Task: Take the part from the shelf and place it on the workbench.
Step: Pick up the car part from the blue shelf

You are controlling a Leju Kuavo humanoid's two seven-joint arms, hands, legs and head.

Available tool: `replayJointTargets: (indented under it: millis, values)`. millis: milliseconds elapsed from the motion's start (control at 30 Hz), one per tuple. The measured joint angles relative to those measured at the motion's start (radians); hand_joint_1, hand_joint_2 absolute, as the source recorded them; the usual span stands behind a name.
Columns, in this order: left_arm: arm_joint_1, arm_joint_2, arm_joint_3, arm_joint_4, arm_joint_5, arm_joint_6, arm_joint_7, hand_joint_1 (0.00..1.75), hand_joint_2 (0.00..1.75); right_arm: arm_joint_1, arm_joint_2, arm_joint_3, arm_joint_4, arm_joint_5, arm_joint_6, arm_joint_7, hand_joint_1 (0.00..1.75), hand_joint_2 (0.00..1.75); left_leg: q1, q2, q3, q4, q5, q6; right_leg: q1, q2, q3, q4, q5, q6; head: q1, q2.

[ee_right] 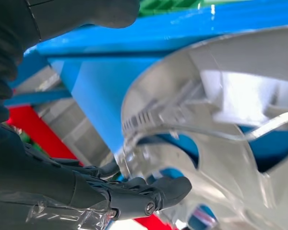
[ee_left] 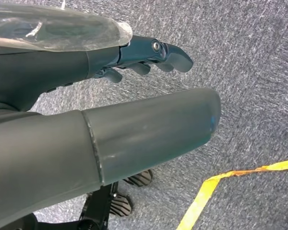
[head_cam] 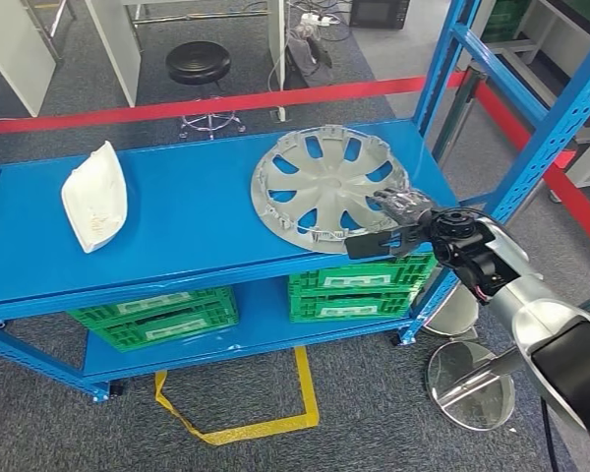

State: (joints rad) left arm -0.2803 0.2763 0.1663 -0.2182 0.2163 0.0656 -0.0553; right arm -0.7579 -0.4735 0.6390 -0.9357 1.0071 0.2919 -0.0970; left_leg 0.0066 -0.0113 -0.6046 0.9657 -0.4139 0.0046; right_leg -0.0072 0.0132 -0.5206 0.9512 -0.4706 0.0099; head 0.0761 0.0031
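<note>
A silver wheel cover (head_cam: 329, 187) lies flat on the right half of the blue shelf's top board (head_cam: 188, 216). My right hand (head_cam: 399, 224) reaches over the cover's near right rim, fingers on top and thumb above the board's front edge. Seen from the right wrist, the dark fingers (ee_right: 150, 191) touch the cover's (ee_right: 222, 120) rim while the thumb (ee_right: 99, 14) stays apart from it, gripping nothing. My left hand (ee_left: 63, 67) hangs over grey carpet with its fingers stretched out and nothing in it.
A white moulded part (head_cam: 95, 197) lies at the shelf's left end. Green crates (head_cam: 158, 315) (head_cam: 359, 285) stand on the lower board. Blue uprights (head_cam: 552, 128) rise to the right. Round metal discs (head_cam: 470, 383) lie on the floor below my right arm. Yellow tape (head_cam: 240, 428) marks the carpet.
</note>
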Motion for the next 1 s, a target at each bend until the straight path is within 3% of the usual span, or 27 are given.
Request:
replayJointTargets:
  millis: [367, 1000]
  values:
    - [0.001, 0.000, 0.000, 0.000, 0.014, 0.003, -0.005, 0.00, 0.00, -0.079, 0.087, 0.080, 0.026, 0.064, -0.020, -0.072, 0.00, 1.75, 0.000, 0.000, 0.000, 0.000, 0.000, 0.000, 0.000, 0.000, 0.000, 0.000, 0.000, 0.000, 0.000, 0.000]
    - [0.001, 0.000, 0.000, 0.000, 0.015, 0.003, -0.006, 0.00, 0.00, -0.110, 0.198, 0.138, 0.079, 0.045, -0.015, -0.085, 0.00, 1.75, 0.000, 0.000, 0.001, 0.000, 0.000, 0.000, 0.000, 0.000, 0.000, 0.000, 0.000, 0.000, 0.000, 0.000]
